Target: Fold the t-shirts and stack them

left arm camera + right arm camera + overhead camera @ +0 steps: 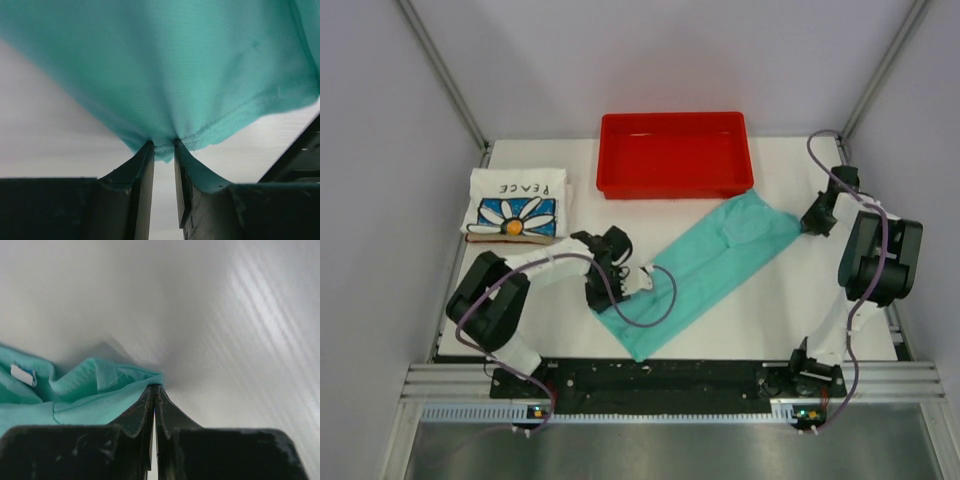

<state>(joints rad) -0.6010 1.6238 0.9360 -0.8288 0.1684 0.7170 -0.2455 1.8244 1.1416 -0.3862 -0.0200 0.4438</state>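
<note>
Left wrist view: plain teal-green cloth t-shirt (pixel 190 65) overruns my frame's top, left and right edges. Right wrist view, left side: small white tag (pixel 21 374), too blurred to read.

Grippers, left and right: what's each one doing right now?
Left gripper: slightly open, letting go of the teal t-shirt at its edge.
Right gripper: closed on the same shirt.

Teal tee (pixel 720 262): plain teal-green.
Daisy tee (pixel 517 203): white; white-petal daisy, orange centre, on blue; dark "PEACE" lettering.
Tray (pixel 675 155): solid red.
Tag (pixel 22 374): white w/ blue edge, prob.
</note>
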